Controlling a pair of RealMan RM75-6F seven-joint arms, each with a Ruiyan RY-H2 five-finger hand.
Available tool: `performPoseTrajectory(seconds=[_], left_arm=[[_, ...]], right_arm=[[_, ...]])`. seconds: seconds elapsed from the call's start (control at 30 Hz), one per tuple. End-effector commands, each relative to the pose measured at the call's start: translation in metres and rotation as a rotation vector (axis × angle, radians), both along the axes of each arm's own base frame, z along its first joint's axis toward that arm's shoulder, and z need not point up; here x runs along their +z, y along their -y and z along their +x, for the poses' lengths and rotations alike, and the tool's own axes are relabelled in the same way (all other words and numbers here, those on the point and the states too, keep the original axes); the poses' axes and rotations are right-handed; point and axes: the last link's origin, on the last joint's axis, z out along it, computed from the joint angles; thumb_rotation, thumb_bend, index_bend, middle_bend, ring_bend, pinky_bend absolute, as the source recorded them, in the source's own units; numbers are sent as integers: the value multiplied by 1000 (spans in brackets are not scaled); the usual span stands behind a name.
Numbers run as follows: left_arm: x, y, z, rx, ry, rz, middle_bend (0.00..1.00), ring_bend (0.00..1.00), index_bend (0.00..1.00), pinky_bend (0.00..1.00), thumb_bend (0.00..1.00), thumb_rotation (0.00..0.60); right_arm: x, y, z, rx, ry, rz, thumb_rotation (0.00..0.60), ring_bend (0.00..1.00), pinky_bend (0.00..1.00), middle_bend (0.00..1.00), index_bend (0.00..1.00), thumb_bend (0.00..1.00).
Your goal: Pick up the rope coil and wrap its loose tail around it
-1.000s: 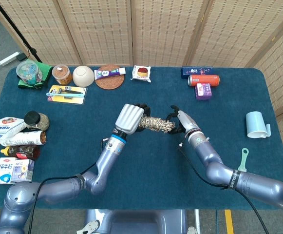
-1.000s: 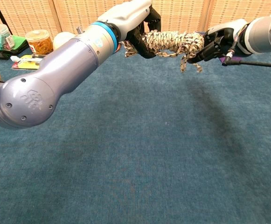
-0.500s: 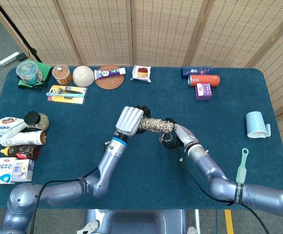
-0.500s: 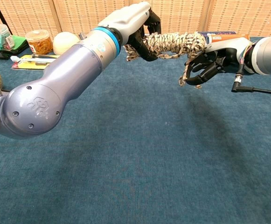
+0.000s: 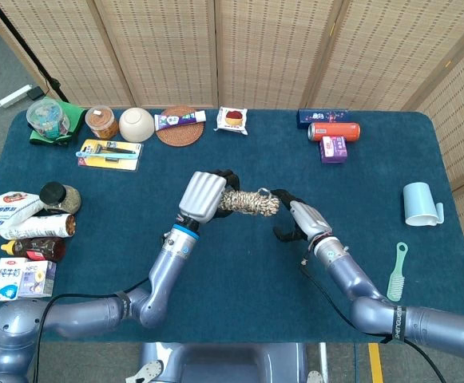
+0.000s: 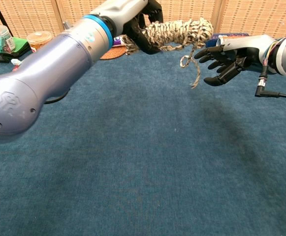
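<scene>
Rope coil [image 6: 179, 30] is held clear above the bench [image 6: 147, 162] by the left hand [image 5: 204, 194], whose fingers are clenched around one end of the bundle, so that the other end and the tail [image 6: 194, 66] are left free for wrapping. The coil's long axis is kept roughly level, running across the scene from the left hand toward the right hand [image 6: 226, 56]; its free end is pointed at that hand. From this free end the tail is seen dangling downward in the chest view, short and kinked, touching nothing. The right hand is released, its fingers spread and empty, and is placed just beside the tail and the coil's free end, apart from both; this is judged a position for taking the tail next. The lifting is judged done, while the last wrap is not yet made. The tail is thin and limp, so a pinch near its tip would probably be needed.
</scene>
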Motion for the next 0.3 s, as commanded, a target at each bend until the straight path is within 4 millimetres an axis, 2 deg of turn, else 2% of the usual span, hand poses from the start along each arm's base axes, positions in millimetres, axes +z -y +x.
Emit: performPoseTrajectory(seconds=[0.03, 0.3], left_arm=[[3, -1, -4, 6, 6, -4, 494, 514, 657, 614, 464, 600], [8, -5, -10, 15, 19, -10, 494, 514, 657, 614, 463, 600]], right_arm=[[5, -1, -3, 3, -17, -23, 600, 0, 0, 0, 0, 488], [13, 0, -12, -25, -45, -63, 600, 0, 0, 0, 0, 488]])
